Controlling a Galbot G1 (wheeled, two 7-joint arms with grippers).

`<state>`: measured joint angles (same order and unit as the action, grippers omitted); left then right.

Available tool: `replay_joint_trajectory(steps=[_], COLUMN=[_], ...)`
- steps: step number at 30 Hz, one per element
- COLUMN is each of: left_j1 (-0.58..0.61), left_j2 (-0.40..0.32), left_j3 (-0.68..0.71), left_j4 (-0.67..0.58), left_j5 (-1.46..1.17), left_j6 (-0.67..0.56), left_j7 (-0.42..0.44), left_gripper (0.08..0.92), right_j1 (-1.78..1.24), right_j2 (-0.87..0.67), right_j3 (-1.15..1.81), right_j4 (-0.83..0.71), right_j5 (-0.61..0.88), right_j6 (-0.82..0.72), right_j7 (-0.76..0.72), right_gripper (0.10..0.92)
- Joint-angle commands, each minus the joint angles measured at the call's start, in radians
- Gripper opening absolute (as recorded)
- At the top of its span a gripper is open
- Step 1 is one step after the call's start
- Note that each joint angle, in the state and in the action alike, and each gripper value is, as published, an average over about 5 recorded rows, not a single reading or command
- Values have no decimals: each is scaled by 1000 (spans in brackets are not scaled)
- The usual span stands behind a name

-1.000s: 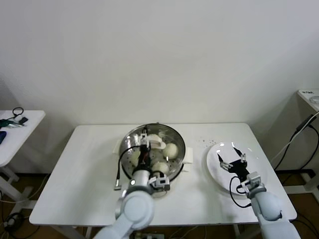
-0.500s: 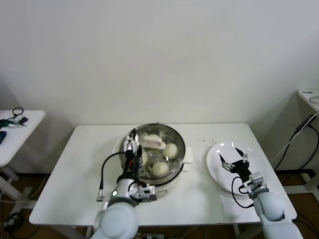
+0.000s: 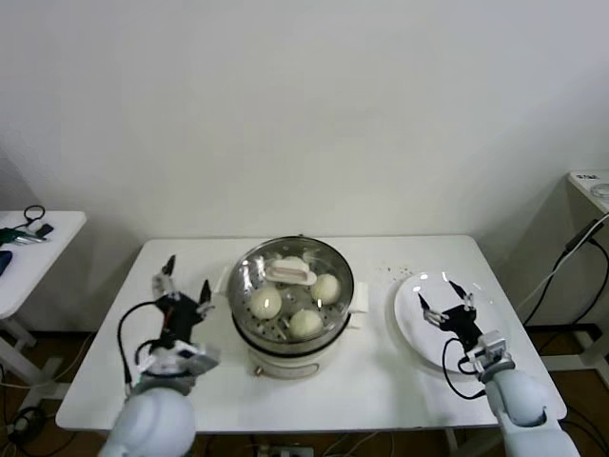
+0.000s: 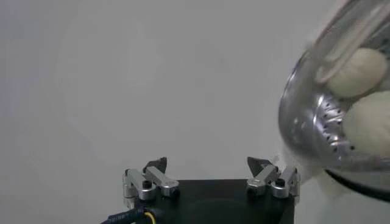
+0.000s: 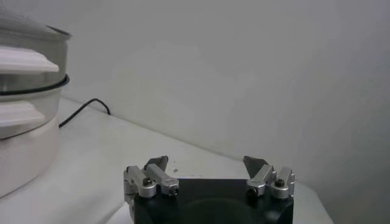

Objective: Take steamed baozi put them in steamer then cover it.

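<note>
Risk is small now, I think, because the cover (image 3: pixel 288 273) already sits on the steamer (image 3: pixel 293 309) in the middle of the head view, and the steamed baozi (image 3: pixel 265 303) show through the glass; I count three clearly, and a fourth may be hidden under the handle. One thing could go wrong: the left gripper (image 3: pixel 181 286) hangs at the lower left of the frame, just beside the steamer's left side, and its black cable loops beside it, well above the table (image 3: pixel 400 376). If this arm swings toward the centre, a finger or the cable could catch the side handle and push the pot or shift the lid. I cannot tell whether the lid rim is seated all around.

The left gripper points about level toward the wall, fingers spread wide and holding nothing, apart from the steamer. In the left wrist view both fingertips stand far apart with empty space between them. The right gripper (image 3: pixel 446 304) waits at the lower right, above the white plate (image 3: pixel 409 324), fingers also spread and empty.
</note>
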<state>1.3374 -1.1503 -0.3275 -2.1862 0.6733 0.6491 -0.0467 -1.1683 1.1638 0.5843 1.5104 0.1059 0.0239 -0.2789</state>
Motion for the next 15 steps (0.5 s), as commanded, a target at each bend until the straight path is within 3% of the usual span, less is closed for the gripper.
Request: replay_joint_trajectory(steps=[1, 6, 15], left_j1=[173, 179, 172], left_j2=[-67, -90, -106], left_j3=[-415, -420, -400], left_j4=[109, 194, 222], left_j5=[-666, -758, -794], left_j6=[-571, -620, -618], left_j7=[-178, -178, -167], left_gripper=[823, 823, 823], right_j1=[-29, -42, -75], right_j2=[8, 28, 23], right_j3=[17, 32, 54], right_j4=[39, 43, 80], right_j5=[14, 18, 32], right_j6=[15, 43, 41], right_j7=[0, 15, 15], right_gripper=[823, 823, 823])
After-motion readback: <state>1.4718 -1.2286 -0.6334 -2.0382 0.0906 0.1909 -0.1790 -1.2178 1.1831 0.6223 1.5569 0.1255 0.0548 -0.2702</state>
